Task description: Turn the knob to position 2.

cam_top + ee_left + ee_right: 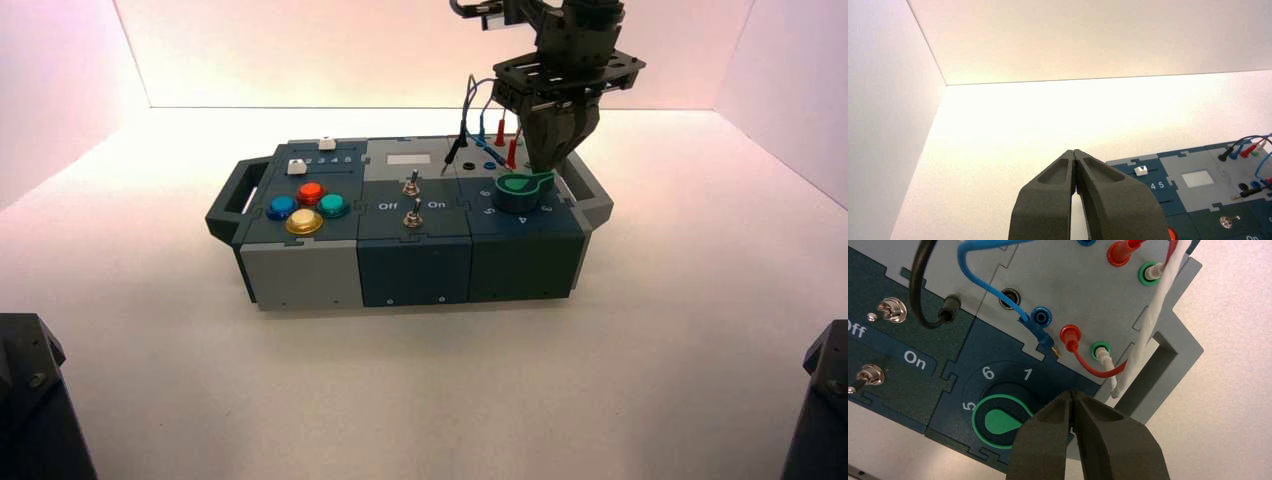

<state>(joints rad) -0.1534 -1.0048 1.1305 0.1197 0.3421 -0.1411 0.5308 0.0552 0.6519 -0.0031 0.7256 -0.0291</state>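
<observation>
The knob (pixel 523 190) sits on the right part of the box, dark green with a bright green teardrop top. In the right wrist view the knob (pixel 998 421) points its tip toward my right gripper (pixel 1072 392), past the printed 1. Digits 5, 6 and 1 show around it; the numeral 2 is hidden behind the fingers. My right gripper (pixel 546 165) hangs from above, shut and empty, its tips right at the pointer's tip; I cannot tell if they touch. My left gripper (pixel 1074 152) is shut and empty, off the box's left side.
Plugged black, blue and red wires (pixel 963 270) arch just behind the knob. Two metal toggle switches (pixel 890 309) stand in the middle by the lettering On. Coloured push-buttons (pixel 305 205) and white sliders (pixel 296 167) are on the left. The box's right handle (pixel 595 200) sticks out beside the knob.
</observation>
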